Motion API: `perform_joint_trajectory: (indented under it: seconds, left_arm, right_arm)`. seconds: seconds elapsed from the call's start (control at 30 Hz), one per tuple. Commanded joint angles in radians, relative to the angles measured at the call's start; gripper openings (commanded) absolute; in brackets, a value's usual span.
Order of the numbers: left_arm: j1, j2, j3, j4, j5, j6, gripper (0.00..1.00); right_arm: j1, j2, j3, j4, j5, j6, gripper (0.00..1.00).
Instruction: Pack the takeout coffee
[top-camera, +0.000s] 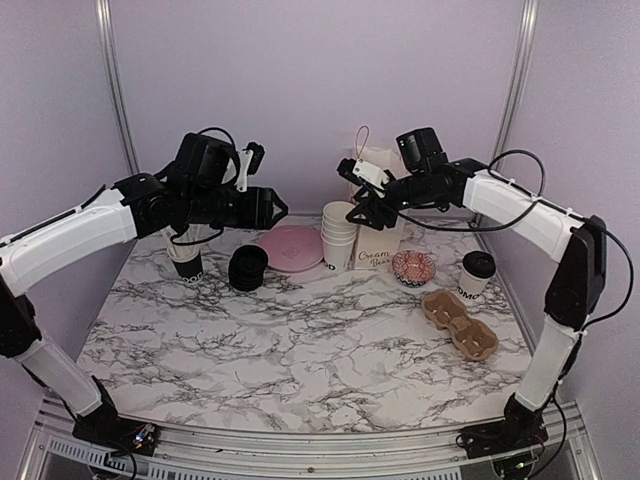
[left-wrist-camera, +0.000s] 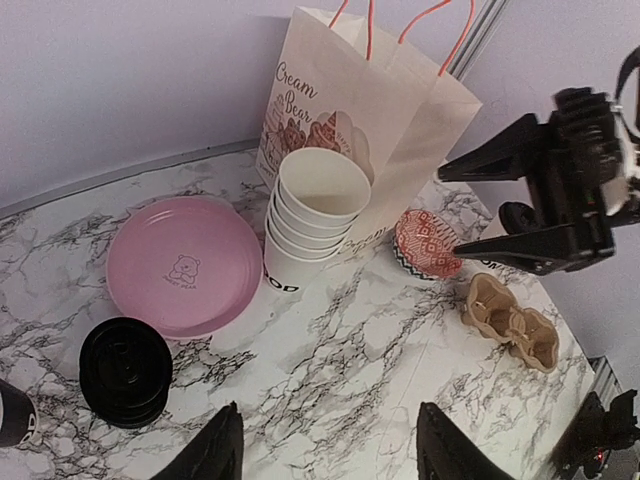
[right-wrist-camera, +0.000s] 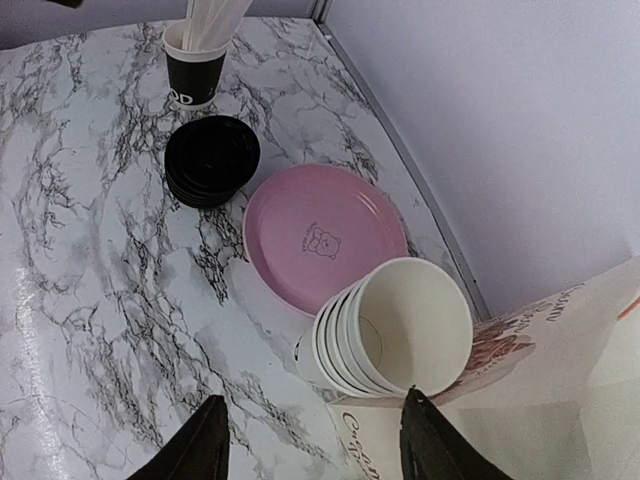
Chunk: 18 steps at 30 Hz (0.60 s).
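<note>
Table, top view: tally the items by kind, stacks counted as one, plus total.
Lidded coffee cup: 1
Lidless white cup stack: 1
Black lid stack: 1
Black cup of straws: 1
Pink plate: 1
Paper bag: 1
Patterned dish: 1
Cardboard cup carrier: 1
Total: 8

Back row on worktop (top-camera: 300, 340), left to right: straw cup (top-camera: 187, 263), lid stack (top-camera: 248, 268), plate (top-camera: 290, 247), cup stack (top-camera: 338, 236), bag (top-camera: 380, 250), small bowl (top-camera: 413, 267), takeout coffee (top-camera: 476, 272).
Lid stack just beside plate, at its front-left.
Cup stack against bag's front-left corner; plate to its left.
Bowl at bag's right foot.
Cup carrier (top-camera: 460, 322) before bowl and coffee, near both.
Left hand (left-wrist-camera: 330, 455) aloft above lid stack and plate.
Right hand (left-wrist-camera: 448, 212) aloft above cup stack and bag.
</note>
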Motion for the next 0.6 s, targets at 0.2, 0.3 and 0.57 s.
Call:
perform_joint_trajectory:
  seconds: [0.2, 0.3, 0.57]
  left_arm:
    - [-0.019, -0.26, -0.268, 0.096, -0.047, -0.052, 0.62]
    - [-0.02, -0.278, -0.29, 0.105, -0.048, -0.054, 0.63]
    - [-0.024, -0.284, -0.318, 0.124, -0.042, -0.05, 0.63]
  right_arm:
    - [0.044, 0.309, 0.34, -0.093, 0.119, 0.07, 0.56]
    - [0.043, 0.36, 0.389, -0.124, 0.149, 0.082, 0.55]
    - [0.044, 0.415, 0.441, -0.148, 0.158, 0.092, 0.47]
